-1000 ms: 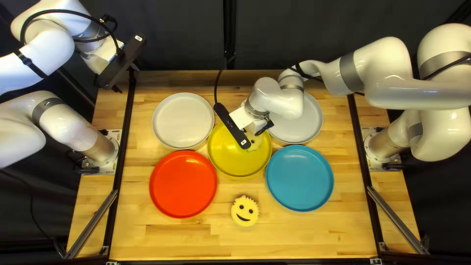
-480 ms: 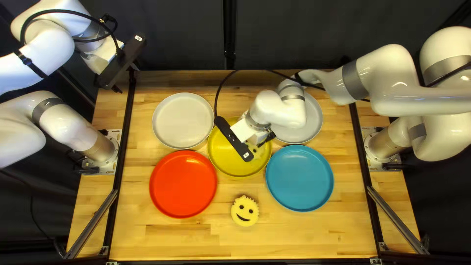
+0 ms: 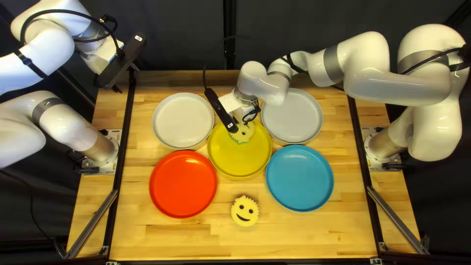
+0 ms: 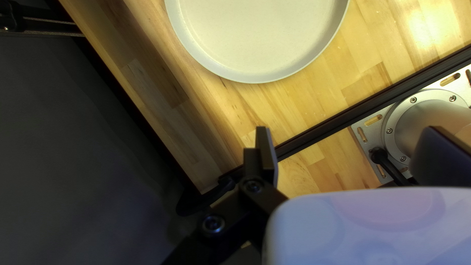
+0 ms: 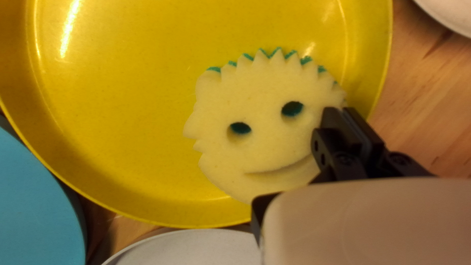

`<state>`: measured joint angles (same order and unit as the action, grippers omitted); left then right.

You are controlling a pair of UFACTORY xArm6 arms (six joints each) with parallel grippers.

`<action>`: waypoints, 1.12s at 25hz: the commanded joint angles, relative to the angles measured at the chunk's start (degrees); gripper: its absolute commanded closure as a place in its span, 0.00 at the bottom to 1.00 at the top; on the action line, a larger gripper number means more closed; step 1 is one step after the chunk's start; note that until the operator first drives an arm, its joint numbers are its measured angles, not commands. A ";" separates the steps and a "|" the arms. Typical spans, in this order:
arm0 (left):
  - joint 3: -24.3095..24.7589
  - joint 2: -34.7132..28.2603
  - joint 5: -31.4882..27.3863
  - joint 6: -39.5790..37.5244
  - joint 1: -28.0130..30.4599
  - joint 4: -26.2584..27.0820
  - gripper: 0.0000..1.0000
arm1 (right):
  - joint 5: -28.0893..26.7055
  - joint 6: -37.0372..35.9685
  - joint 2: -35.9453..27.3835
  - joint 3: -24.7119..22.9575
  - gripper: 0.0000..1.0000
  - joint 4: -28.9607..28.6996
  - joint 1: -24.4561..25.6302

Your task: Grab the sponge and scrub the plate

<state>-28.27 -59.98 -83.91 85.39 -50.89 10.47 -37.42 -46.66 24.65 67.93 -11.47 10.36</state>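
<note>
The scrubbing step looks to be in hand, since the round, pale-yellow smiley-face sponge (image 5: 255, 142) is over the round yellow plate (image 5: 122, 113), in the upper middle of the top left view. My right gripper (image 5: 343, 112) has its fingers drawn close together and clamped on the sponge's edge, one against the printed-face side and the other on the back; the pinch is partly hidden, so I judge that second contact rather than see it plainly. Teal-green backing shows along the toothed rim, facing the plate. Whether the whole underside touches the plate I cannot tell.

The next move calls for light downward pressure and a smooth sweep across the yellow surface, turning back before the raised rim. Held by one edge, the soft sponge could bend or pivot, so a gentle, even stroke suits it.

My left gripper (image 4: 349, 128) is idle at the upper left of the top left view, fingers wide apart with nothing gripped. A second yellow smiley-face sponge (image 3: 245, 211) lies at lower centre, between the round red plate (image 3: 183, 184) and the round blue plate (image 3: 300, 178), apart from both, and this job seems not to need it.
</note>
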 commanded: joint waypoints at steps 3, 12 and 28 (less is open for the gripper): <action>0.00 0.00 0.00 0.00 0.00 0.00 0.00 | -1.77 7.05 -0.21 0.75 1.00 2.44 -5.36; 0.00 0.00 0.00 0.00 0.00 0.00 0.00 | -6.40 6.70 4.31 7.66 1.00 0.65 -4.32; 0.00 0.00 0.00 0.00 0.00 0.00 0.00 | -5.63 1.86 -2.30 1.89 1.00 -4.77 9.15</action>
<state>-28.27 -59.98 -83.91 85.39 -50.89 10.47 -42.73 -42.95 22.45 69.61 -15.08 16.42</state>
